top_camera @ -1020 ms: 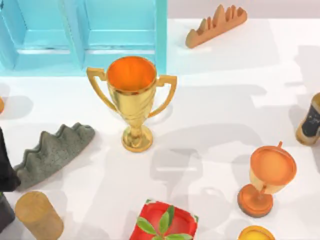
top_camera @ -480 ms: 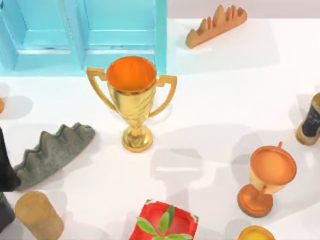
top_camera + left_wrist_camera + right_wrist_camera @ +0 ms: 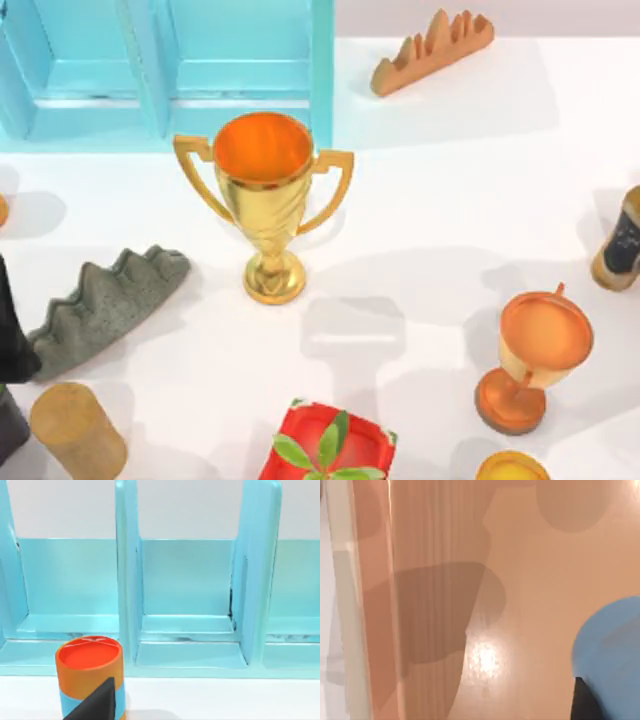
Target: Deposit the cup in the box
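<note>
- Directly beside a dark part of the right gripper point(image 3: 582, 702) sits the blue cup point(image 3: 612, 650); the dark part overlaps the cup's edge.
- Whether the right gripper is open, closed or holding the cup cannot be told.
- Under the cup and this gripper lies a smooth peach-tan surface point(image 3: 530, 570). Away from the gripper it ends in a darker orange band with a pale edge. Whether this surface belongs to the box cannot be told.
- Just ahead of the left gripper point(image 3: 95, 705) stands 1 upright orange canister point(image 3: 90, 672) with a blue band and a red-orange top, on the white tabletop point(image 3: 225, 700). This gripper's state cannot be told either.
- Beyond the canister, farther from the left gripper, stands a turquoise rack point(image 3: 187, 580) of open compartments.
- From above, the left arm point(image 3: 10, 330) rests at the tabletop's left edge, touching or just beside a grey ridged block point(image 3: 105, 305). The gold trophy point(image 3: 265, 210) stands upright farther off, near the rack, and the orange goblet point(image 3: 535, 355) is well apart on the far side.
</note>
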Available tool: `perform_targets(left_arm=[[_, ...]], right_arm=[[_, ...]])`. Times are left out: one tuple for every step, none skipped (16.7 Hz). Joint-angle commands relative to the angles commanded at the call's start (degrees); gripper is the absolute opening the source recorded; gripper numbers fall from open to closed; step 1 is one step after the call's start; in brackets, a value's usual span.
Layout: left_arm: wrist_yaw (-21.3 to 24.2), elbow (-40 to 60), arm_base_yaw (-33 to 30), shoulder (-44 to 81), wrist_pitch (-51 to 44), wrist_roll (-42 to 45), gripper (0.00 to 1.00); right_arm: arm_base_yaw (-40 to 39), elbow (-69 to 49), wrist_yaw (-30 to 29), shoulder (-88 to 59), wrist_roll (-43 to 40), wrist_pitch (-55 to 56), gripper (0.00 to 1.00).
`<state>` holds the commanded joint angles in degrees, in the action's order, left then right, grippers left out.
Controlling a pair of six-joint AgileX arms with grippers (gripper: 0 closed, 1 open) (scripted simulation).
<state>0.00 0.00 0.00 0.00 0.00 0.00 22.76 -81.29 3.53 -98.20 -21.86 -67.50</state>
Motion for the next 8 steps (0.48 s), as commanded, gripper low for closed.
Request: perform_targets(left_arm=[[0.0, 0.0, 0.0, 0.0, 0.0, 0.0, 1.0], [0.0, 0.0, 0.0, 0.0, 0.0, 0.0, 1.0], [0.0, 0.0, 0.0, 0.0, 0.0, 0.0, 1.0], [0.0, 0.0, 0.0, 0.0, 0.0, 0.0, 1.0], [0.0, 0.0, 0.0, 0.0, 0.0, 0.0, 1.0], [0.0, 0.0, 0.0, 0.0, 0.0, 0.0, 1.0], [0.0, 0.0, 0.0, 0.0, 0.0, 0.0, 1.0], [0.0, 0.0, 0.0, 0.0, 0.0, 0.0, 1.0]], right_arm=[[0.17, 1.77, 0.01, -0.4, -0.09, 2.27, 0.0], [0.35, 3.49, 0.01, -0.82, -0.19, 4.5, 0.0], [0.49, 4.95, 0.02, -1.15, -0.3, 6.22, 0.0], [0.58, 5.97, 0.06, -1.38, -0.37, 7.32, 0.0], [0.63, 6.43, 0.09, -1.49, -0.41, 7.82, 0.0], [0.63, 6.46, 0.09, -1.49, -0.41, 7.85, 0.0], [0.63, 6.46, 0.09, -1.49, -0.41, 7.85, 0.0], [0.63, 6.46, 0.09, -1.49, -0.41, 7.85, 0.0]])
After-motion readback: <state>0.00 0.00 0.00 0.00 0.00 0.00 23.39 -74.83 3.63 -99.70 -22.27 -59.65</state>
